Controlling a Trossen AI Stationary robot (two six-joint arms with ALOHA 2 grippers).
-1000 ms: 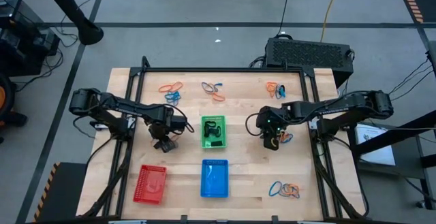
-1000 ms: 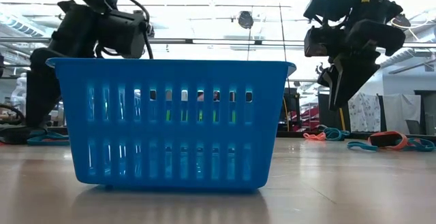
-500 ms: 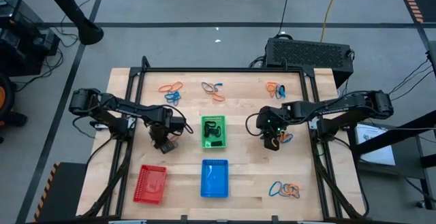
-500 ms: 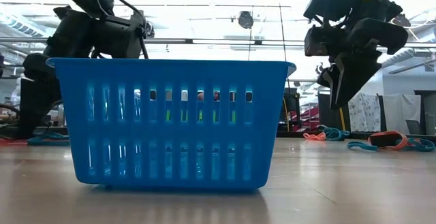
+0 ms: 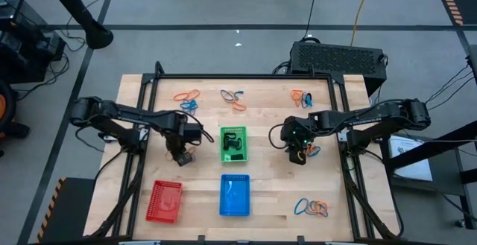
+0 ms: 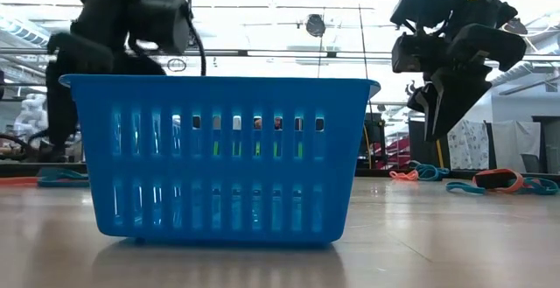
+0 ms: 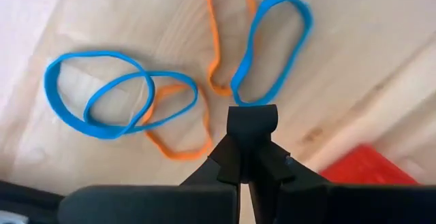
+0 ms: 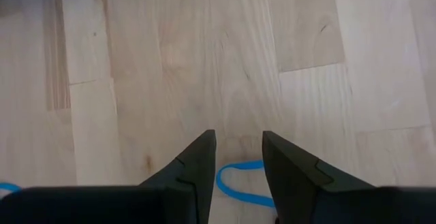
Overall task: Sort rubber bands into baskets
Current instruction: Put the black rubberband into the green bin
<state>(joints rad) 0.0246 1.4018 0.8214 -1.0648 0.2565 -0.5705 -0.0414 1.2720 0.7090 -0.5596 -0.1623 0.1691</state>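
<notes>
**A:** From above, where are the baskets?

**B:** The green basket (image 5: 233, 144) sits mid-bench, the blue basket (image 5: 235, 196) at the near edge below it, the red basket (image 5: 164, 201) toward the near left corner. Rubber bands (image 5: 187, 99) lie in clusters along the far edge, and another cluster (image 5: 311, 208) lies near the near right corner.

**A:** And the arms?

**B:** The left claw (image 5: 181, 156) is just left of the green basket; the right claw (image 5: 298, 154) is right of it, over a few bands.

**A:** The level view?

**B:** The blue basket fills the front; the right claw (image 6: 437, 117) hangs above the bench, and bands (image 6: 499, 182) lie beyond it.

**A:** Left wrist?

**B:** The left claw's fingers (image 7: 251, 134) are pressed together, their tip at the end of a blue band (image 7: 271, 50), beside orange (image 7: 178, 125) and blue loops (image 7: 97, 93). Whether the band is pinched, I cannot tell. A red corner shows nearby.

**A:** Right wrist?

**B:** Its fingers (image 8: 194, 166) stand apart over bare wood, a blue band (image 8: 240, 183) between them.
</notes>
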